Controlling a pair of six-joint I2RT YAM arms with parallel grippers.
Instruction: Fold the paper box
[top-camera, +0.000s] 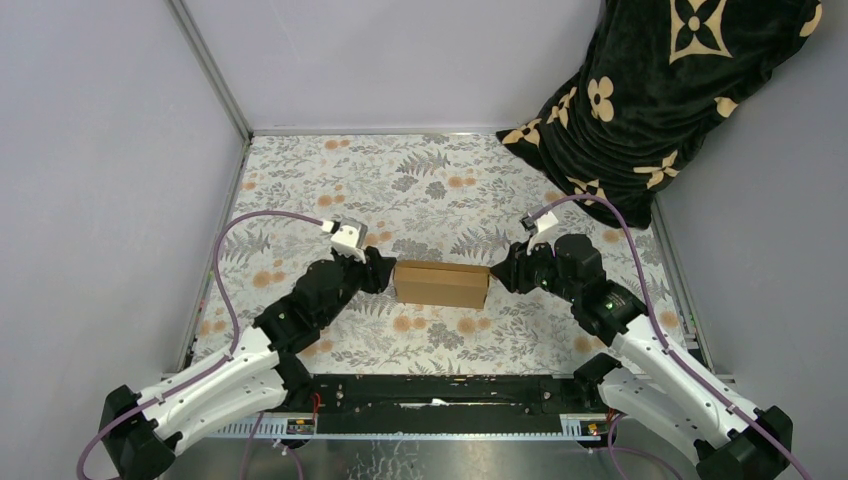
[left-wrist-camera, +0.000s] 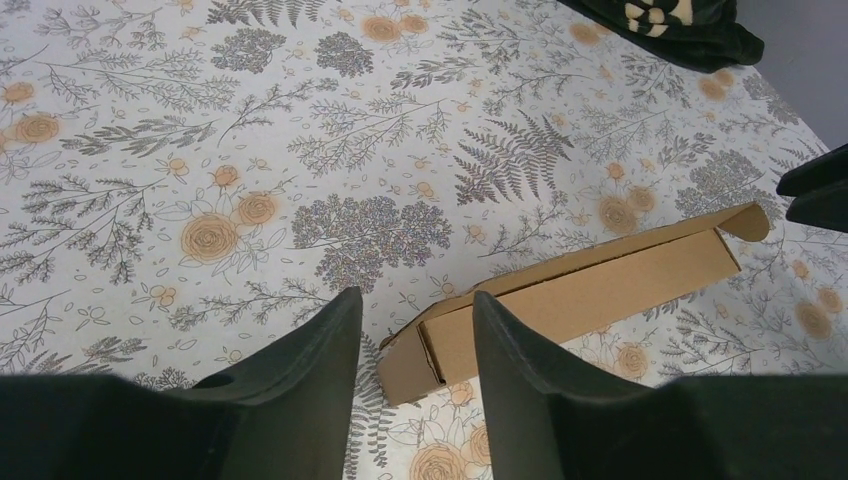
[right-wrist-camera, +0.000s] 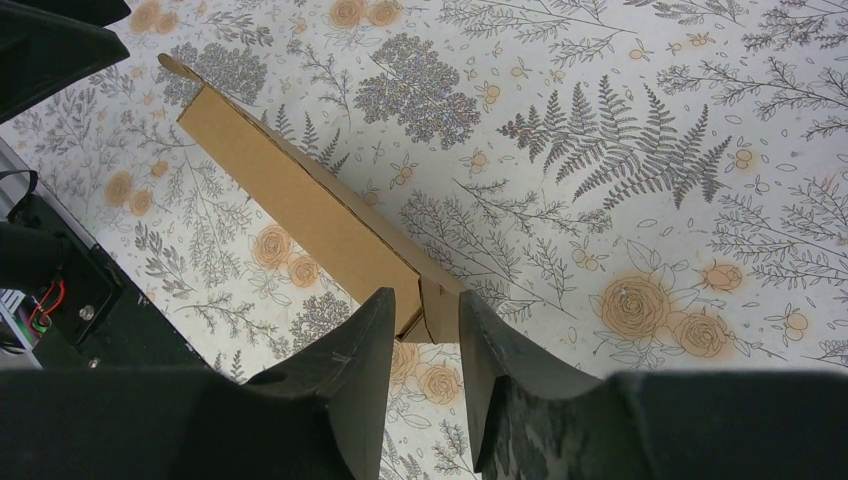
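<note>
Folding looks nearly done: well out from the bases, the left gripper (left-wrist-camera: 415, 300) and right gripper (right-wrist-camera: 427, 300) stand with jaws parted, one at each end of the box (top-camera: 441, 284). It lies mid-table, already a raised box shape. Its end flaps gape slightly and probably need tucking.

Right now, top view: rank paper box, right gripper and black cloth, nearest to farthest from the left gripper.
1. paper box, beside it, centre.
2. right gripper, at the box's other end.
3. black cloth, far right corner.
</note>
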